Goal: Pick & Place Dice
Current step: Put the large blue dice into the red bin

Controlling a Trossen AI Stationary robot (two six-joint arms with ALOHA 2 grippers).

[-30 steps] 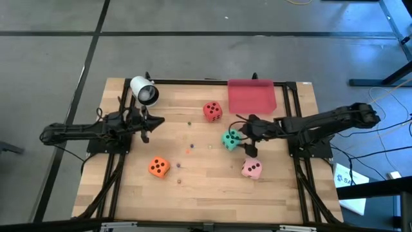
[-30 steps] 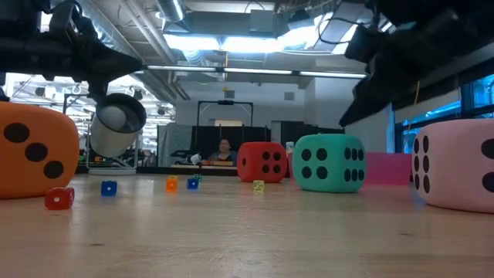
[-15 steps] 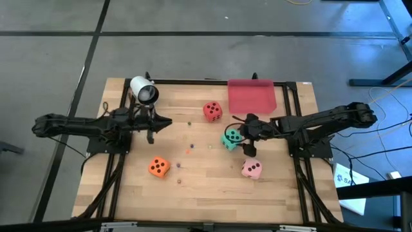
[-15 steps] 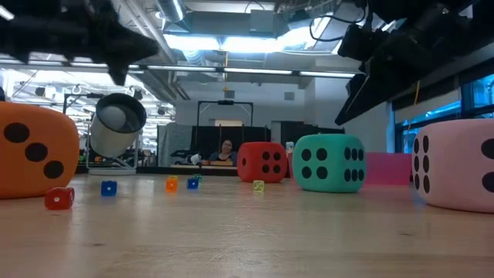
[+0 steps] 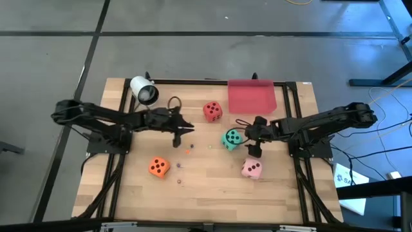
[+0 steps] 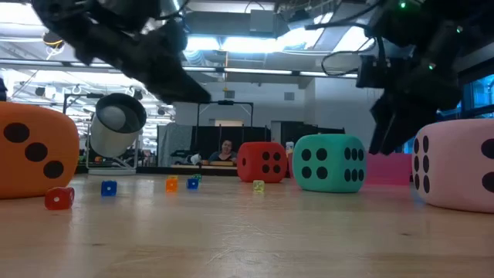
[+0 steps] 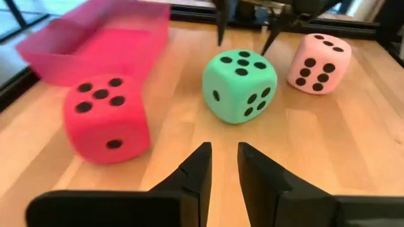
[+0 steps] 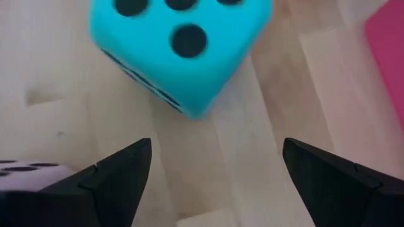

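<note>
Left claw (image 5: 182,134) hangs over the middle of the bench (image 5: 212,180), its fingers only a narrow gap apart, holding nothing. Orange die (image 5: 158,167) lies near the front, red die (image 5: 212,111) beside the tray (image 5: 252,96), green die (image 5: 231,138) at the centre. Right claw (image 5: 253,149), spread wide and empty, is between the green die and the pink die (image 5: 252,169).

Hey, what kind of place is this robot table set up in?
Probably a robotics lab or open workshop. The low view shows exposed ceiling ducts with strip lights and a person seated at a desk beyond the wooden table; the high view shows a bare concrete floor.
</note>
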